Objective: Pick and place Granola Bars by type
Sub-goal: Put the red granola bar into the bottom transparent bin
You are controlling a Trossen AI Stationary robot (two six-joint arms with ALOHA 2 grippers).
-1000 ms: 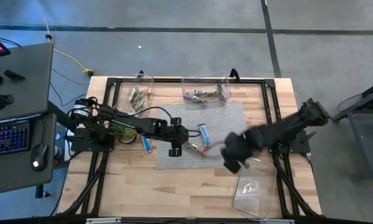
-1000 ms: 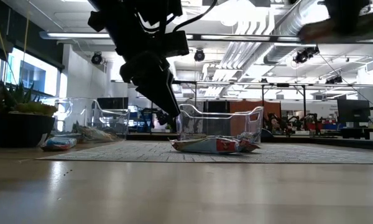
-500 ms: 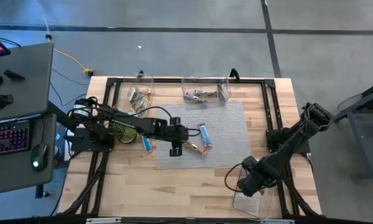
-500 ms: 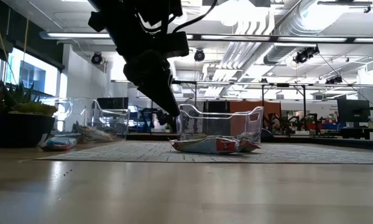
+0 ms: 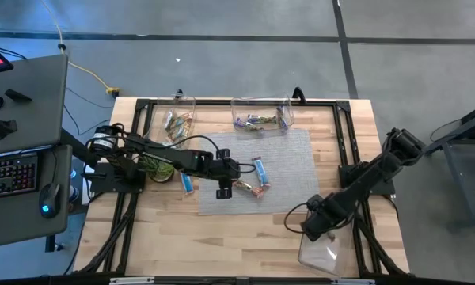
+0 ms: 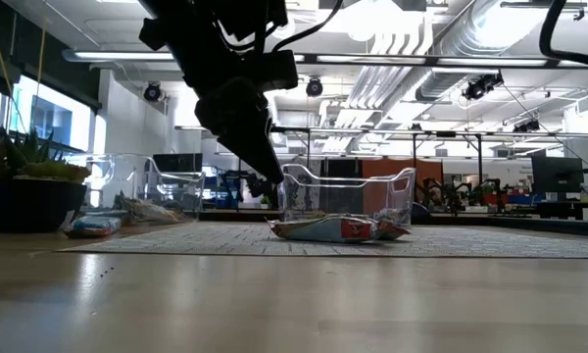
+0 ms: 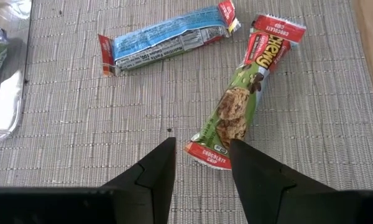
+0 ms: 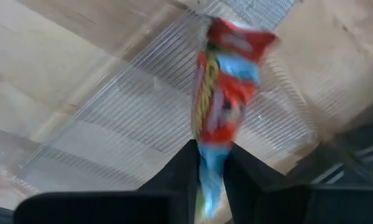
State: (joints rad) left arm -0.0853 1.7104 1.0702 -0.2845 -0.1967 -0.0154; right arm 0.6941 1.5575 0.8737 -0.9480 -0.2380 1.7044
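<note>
Nearest you, your right gripper (image 5: 315,227) now hangs over the clear bin (image 5: 324,257) at the table's near right corner; a second ago that arm was mid-swing beside the mat, half a second ago it sat lower over the bin, and it has edged back up a touch. Wrist view shows its fingers pinching the end of a red-and-blue bar (image 8: 222,106), which dangles above the bin's ribbed floor. The fingers look to be easing apart, so I judge the drop is starting, but the bar is not yet free. That would put one more bar in the near bin; whether any bars already lie there you can't tell. Further in, your left gripper (image 7: 202,163) hasn't budged over the last second. It hovers over the grey mat (image 5: 293,170) with fingers spread and nothing between them. The green-and-red chocolate chip bar (image 7: 244,103) lies flat on the mat with its near end just ahead of the fingertips, roughly in line with the gap, tilted. Apart from it, beyond, lies a blue bar (image 7: 168,38), also flat. Another blue bar (image 5: 187,183) sits on bare wood just off the mat's left edge. Farthest back, two clear bins at the far edge, far-left bin (image 5: 176,107) and far-middle bin (image 5: 261,107), each hold a few sorted bars.
</note>
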